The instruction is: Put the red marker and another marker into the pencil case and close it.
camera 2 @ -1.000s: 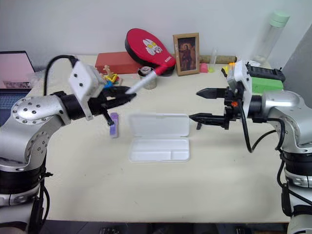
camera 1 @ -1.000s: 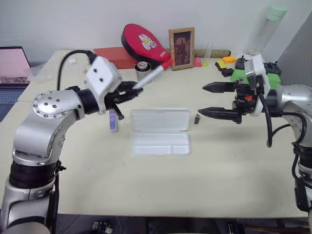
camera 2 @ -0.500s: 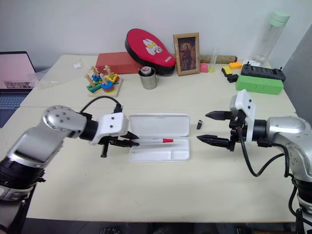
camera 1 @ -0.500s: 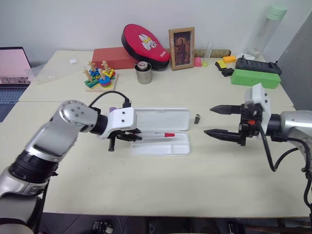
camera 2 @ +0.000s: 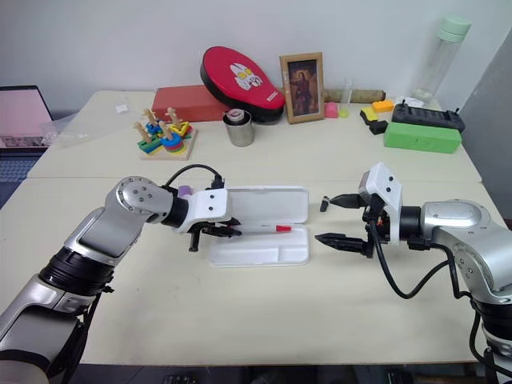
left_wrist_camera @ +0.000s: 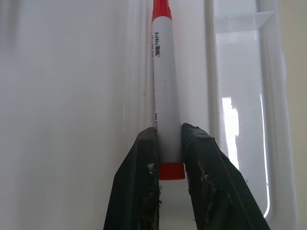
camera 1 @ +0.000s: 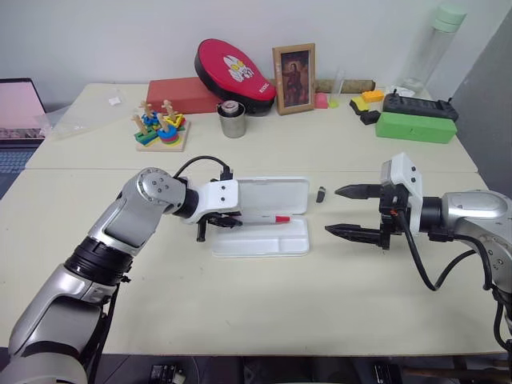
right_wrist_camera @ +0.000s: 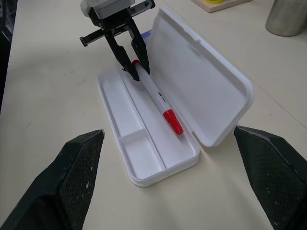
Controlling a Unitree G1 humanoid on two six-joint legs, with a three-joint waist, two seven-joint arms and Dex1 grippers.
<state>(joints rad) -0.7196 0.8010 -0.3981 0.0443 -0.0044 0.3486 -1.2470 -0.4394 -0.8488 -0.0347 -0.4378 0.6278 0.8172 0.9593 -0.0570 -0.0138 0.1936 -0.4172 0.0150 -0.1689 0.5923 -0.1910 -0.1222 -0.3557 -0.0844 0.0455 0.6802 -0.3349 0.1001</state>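
Note:
The white pencil case (camera 1: 272, 242) lies open mid-table, its lid (camera 1: 270, 194) tilted up on the far side. Along the tray's far compartment lies the red marker (camera 1: 261, 218), its red cap pointing toward my right arm. My left gripper (camera 1: 232, 222) is shut on the marker's tail end; the left wrist view shows both fingers (left_wrist_camera: 146, 158) pressed against the barrel (left_wrist_camera: 163, 91). A bit of the purple highlighter (camera 2: 186, 191) shows behind my left wrist. My right gripper (camera 1: 331, 210) hovers wide open and holding nothing, just right of the case.
A small dark cap-like piece (camera 1: 320, 194) lies between the case and my right gripper. Along the back stand a red oval case (camera 1: 234, 68), a picture frame (camera 1: 294, 68), a metal cup (camera 1: 232, 118), a stacking toy (camera 1: 160, 128) and a green box (camera 1: 418, 126).
My left gripper came down from above the table, marker pointing up and away, and laid the marker flat in the case's tray. The right gripper sank a little, staying open.

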